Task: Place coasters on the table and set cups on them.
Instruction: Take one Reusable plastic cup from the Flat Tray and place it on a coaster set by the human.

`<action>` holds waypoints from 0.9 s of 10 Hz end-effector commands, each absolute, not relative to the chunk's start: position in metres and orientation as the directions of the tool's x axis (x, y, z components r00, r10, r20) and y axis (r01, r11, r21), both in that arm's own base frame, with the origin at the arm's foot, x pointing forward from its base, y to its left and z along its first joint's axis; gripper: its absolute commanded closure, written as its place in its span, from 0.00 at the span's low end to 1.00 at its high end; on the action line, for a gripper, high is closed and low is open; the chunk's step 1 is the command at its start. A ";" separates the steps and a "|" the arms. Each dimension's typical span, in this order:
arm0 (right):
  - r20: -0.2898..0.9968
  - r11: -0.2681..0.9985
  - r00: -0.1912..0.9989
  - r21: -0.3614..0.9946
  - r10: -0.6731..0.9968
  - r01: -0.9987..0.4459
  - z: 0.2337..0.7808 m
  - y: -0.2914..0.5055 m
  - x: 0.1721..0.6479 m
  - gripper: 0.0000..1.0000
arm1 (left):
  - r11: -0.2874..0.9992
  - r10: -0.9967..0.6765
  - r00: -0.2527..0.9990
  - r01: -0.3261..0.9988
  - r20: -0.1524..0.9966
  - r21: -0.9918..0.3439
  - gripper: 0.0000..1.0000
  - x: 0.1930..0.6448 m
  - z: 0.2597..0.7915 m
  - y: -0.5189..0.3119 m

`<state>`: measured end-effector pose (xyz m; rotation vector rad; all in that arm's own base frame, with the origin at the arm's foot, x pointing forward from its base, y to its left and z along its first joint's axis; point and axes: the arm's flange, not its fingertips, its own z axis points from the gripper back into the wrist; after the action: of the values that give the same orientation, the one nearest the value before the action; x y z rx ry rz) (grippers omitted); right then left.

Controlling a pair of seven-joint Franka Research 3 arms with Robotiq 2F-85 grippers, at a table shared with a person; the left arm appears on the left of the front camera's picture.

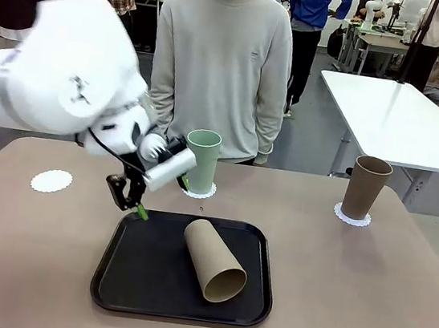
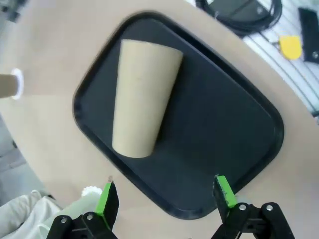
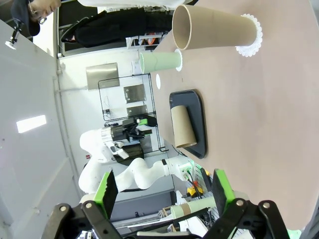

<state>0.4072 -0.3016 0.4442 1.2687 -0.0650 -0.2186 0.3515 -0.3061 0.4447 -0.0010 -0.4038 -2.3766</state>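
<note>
The last brown cup [image 1: 214, 260] lies on its side in the middle of the black tray [image 1: 121, 268], at lower centre of the front view. Its long axis runs slanted, with the open mouth toward the lower right. The left tool [image 1: 127, 199] hangs released at the tray's upper left edge, so the cup lies to its lower right. The free coaster [image 1: 51, 181] waits at the far left of the tabletop [image 1: 364, 296]. The right tool [image 3: 162, 191] is released too, farther from the lying cup.

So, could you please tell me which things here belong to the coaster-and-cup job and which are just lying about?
Belonging to the job:
- mint cup on a coaster
- upright tan cup on a coaster
- tan cup lying on its side
- bare coaster
- beige table

Just lying about:
- black tray
- glossy white table
</note>
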 end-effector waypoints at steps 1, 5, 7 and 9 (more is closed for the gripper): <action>-0.070 0.275 0.977 0.953 -0.203 0.126 0.445 -0.301 0.407 0.00 | -0.701 -0.693 -0.720 0.684 0.036 0.202 0.00 0.364 0.437 -0.345; -0.070 0.275 0.977 0.953 -0.203 0.126 0.445 -0.301 0.407 0.00 | -0.710 -0.684 -0.728 0.678 0.042 0.192 0.00 0.364 0.407 -0.389; -0.070 0.275 0.977 0.953 -0.203 0.126 0.445 -0.301 0.407 0.00 | -0.727 -0.673 -0.740 0.665 0.014 0.174 0.00 0.359 0.410 -0.371; -0.070 0.275 0.977 0.953 -0.203 0.126 0.445 -0.301 0.407 0.00 | -0.725 -0.673 -0.739 0.667 0.029 0.171 0.00 0.362 0.406 -0.382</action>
<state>0.4072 -0.3017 0.4442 1.2686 -0.0650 -0.2186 0.3632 -0.3794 0.4071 0.0483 -0.2209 -2.3886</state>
